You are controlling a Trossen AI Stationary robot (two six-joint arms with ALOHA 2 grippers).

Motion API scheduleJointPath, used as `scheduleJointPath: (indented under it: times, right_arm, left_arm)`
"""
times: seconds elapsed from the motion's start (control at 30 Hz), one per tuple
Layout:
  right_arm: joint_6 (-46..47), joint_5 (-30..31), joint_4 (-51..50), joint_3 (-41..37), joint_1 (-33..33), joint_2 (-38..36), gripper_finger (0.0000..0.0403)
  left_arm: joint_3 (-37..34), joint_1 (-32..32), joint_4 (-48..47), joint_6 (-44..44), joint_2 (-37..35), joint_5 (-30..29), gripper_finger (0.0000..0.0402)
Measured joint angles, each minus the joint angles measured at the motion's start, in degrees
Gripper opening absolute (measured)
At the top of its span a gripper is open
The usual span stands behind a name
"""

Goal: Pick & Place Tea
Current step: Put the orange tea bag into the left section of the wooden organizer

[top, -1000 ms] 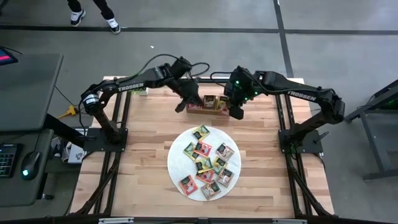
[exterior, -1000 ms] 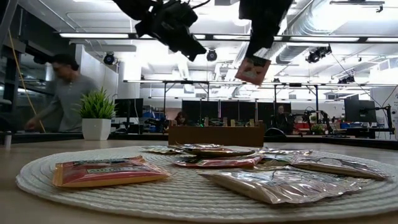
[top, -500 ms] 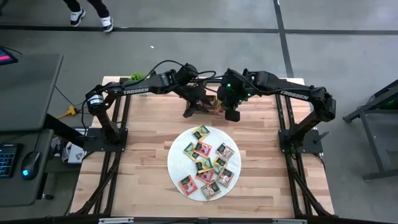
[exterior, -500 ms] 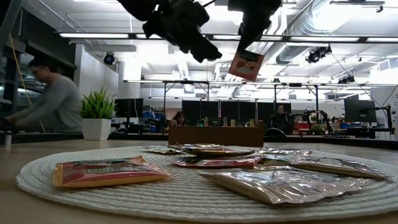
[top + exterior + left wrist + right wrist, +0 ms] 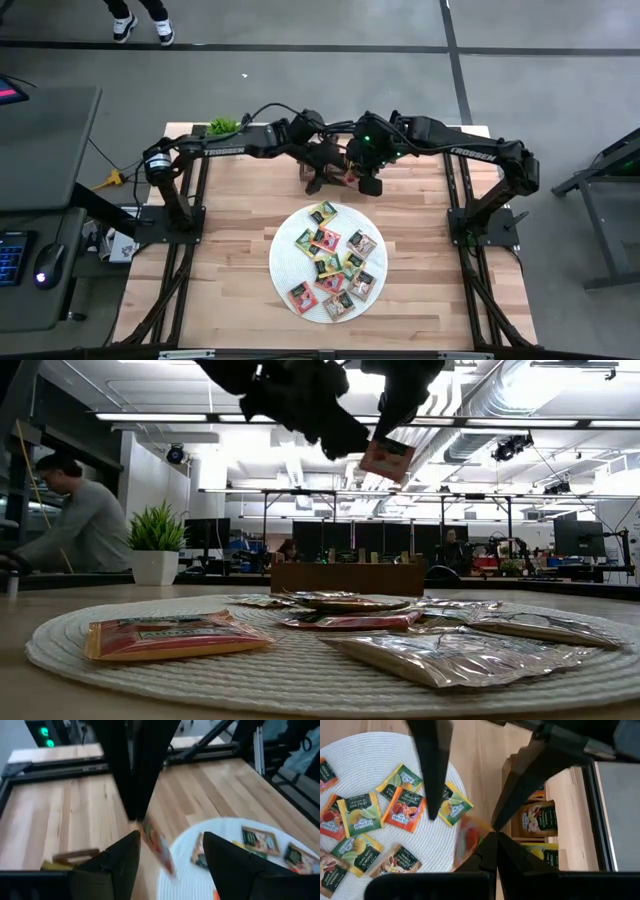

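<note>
Several tea packets (image 5: 328,262) lie flat on the round white mat (image 5: 285,235). One red-orange tea packet (image 5: 388,460) hangs in the air above the table's far middle, with my right gripper (image 5: 492,851) shut on it. My left gripper (image 5: 170,857) is open close beside it. In the left wrist view the packet (image 5: 157,846) shows between the two spread fingers, clear of both. The wooden tray (image 5: 540,820), with packets standing in its compartments, sits just beyond both grippers and is mostly hidden under them in the high view. My right gripper pinches the red-orange packet by its upper edge (image 5: 394,446) between its two shut fingers. The fingers come from above, slanting down. The packet hangs below them, tilted and clear of the table, mat and tray.
Bare wood (image 5: 230,250) lies to the left and right of the mat. A potted plant (image 5: 155,540) stands at the far left corner. A person (image 5: 75,515) works beyond the table's left side. Black frame rails (image 5: 455,200) run along the table's edges.
My left gripper has gone toward the table's right, up to the hanging packet, and has opened. My right gripper has shifted a little toward the table's left with the packet, which still hangs below it, clear of everything.
</note>
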Motion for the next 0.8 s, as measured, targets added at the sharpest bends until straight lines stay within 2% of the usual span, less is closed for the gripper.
scheduleJointPath:
  times: [0.37, 0.57, 0.67, 0.8]
  right_arm:
    - [0.0, -0.2, 1.0, 0.0, 0.0, 0.0, 0.0]
    - [0.0, -0.3, 1.3, 0.0, 0.0, 0.0, 0.0]
    - [0.0, -0.3, 1.5, 0.0, 0.0, 0.0, 0.0]
    - [0.0, -0.3, 1.5, 0.0, 0.0, 0.0, 0.0]
  left_arm:
    - [-0.1, -0.6, 0.2, -1.6, 0.7, -6.1, 0.0213]
    - [-0.1, -0.6, 1.2, -3.0, 0.7, -6.7, 0.0209]
    - [-0.1, -0.6, 1.4, -3.2, 0.7, -7.3, 0.0186]
    - [-0.1, -0.6, 2.6, -3.2, 0.7, -7.4, 0.0133]
